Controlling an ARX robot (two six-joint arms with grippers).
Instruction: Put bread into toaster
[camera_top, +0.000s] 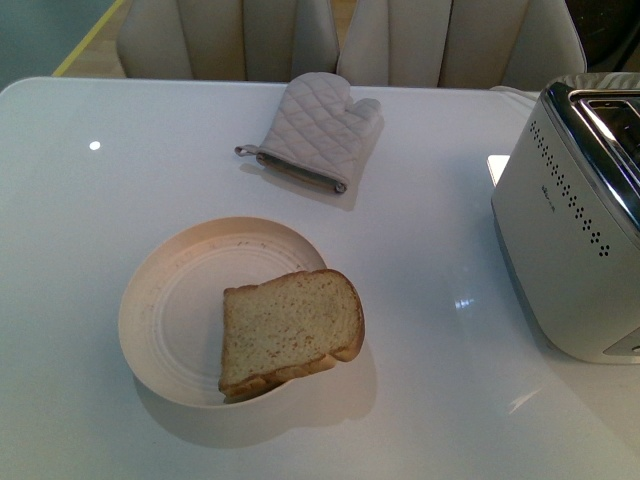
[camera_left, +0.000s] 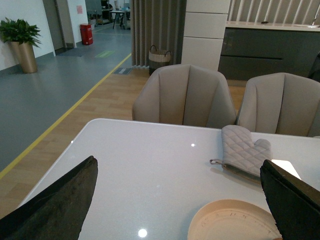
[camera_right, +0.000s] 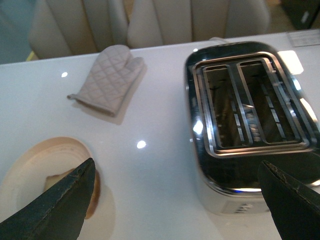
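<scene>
A thick tan slice of bread (camera_top: 290, 330) lies on a cream plate (camera_top: 175, 285), leaning over the plate's right rim. The white toaster (camera_top: 560, 240) with its chrome top stands at the table's right edge. Neither arm shows in the front view. In the right wrist view, my right gripper (camera_right: 175, 200) is open above the table between the plate and the toaster (camera_right: 250, 115), whose two slots look empty. One finger hides part of the bread (camera_right: 56, 181). My left gripper (camera_left: 177, 205) is open over the table, with the plate's (camera_left: 225, 220) far rim between its fingers.
A grey quilted oven mitt (camera_top: 315, 130) lies at the back middle of the white table (camera_top: 90, 220). Two beige chairs (camera_left: 185, 95) stand behind the table's far edge. The toaster sits close to the right edge.
</scene>
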